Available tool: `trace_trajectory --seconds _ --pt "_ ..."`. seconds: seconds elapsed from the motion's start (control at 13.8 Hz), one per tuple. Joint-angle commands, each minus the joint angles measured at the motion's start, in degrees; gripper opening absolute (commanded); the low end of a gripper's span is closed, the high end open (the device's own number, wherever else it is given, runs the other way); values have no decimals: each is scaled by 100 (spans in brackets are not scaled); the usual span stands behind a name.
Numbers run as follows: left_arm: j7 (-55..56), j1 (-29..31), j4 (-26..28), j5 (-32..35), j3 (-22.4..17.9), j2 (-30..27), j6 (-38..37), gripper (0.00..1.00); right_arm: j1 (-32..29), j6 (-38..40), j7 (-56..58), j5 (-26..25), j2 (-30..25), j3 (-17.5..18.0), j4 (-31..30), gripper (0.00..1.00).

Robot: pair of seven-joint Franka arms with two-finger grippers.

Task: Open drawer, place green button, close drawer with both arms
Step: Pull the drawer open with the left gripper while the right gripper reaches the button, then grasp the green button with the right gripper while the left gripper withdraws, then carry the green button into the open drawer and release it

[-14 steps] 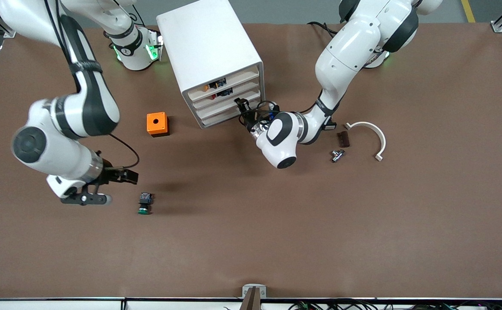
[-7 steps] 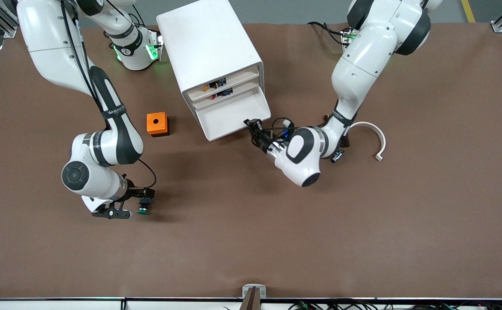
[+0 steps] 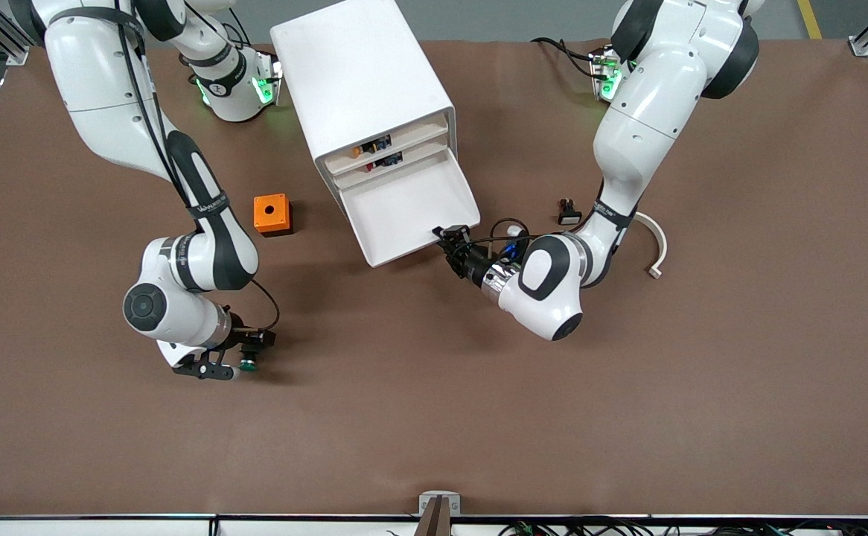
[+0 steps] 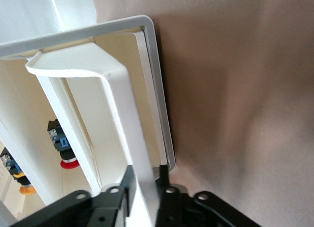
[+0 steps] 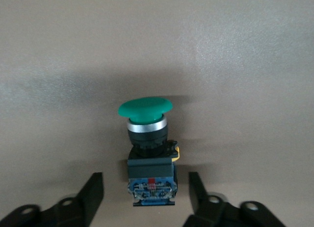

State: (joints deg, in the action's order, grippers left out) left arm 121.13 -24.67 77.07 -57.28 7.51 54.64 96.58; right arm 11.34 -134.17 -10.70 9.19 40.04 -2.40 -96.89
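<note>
So the drawer [image 3: 412, 212] is pulled out, left gripper [image 3: 450, 240] pinched on its front lip, near the table's middle. Right gripper [image 3: 244, 353] sits wide open around the button [image 3: 249, 363], nearer the front edge, not grabbed yet. Pickup, drop-in and closing are left.

The white drawer [image 3: 412, 208] stands pulled out of its cabinet; the green-capped button [image 3: 248, 364] lies sideways on the table, nearer the camera.

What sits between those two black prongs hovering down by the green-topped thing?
The button itself lies between the right tool's open fingers, untouched, bare table around it, as the right wrist view shows.
</note>
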Motion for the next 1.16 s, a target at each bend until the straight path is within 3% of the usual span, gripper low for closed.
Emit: trace_trajectory --seconds 0.0,0.22,0.29,0.44,0.73,1.09 --pt "-72 268 -166 -37 40 -58 -51 100 -52 -4 -20 101 -22 3 12 52" --pt "-177 769 -166 128 31 -295 -156 100 -166 -12 -2 101 -58 -6 47 4" --pt "-186 823 -192 382 66 -340 -252 100 -210 -12 15 101 -49 -6 82 0" --pt "-195 911 -385 1083 32 -655 -271 100 -184 23 -28 110 -75 3 91 0" --pt "-344 1087 -385 2859 75 -1410 -384 100 114 1127 -1492 136 -645 20 179 0" --pt "-1642 1455 -385 3785 67 -2194 -1061 100 904 2218 -3978 145 -1445 29 135 1"
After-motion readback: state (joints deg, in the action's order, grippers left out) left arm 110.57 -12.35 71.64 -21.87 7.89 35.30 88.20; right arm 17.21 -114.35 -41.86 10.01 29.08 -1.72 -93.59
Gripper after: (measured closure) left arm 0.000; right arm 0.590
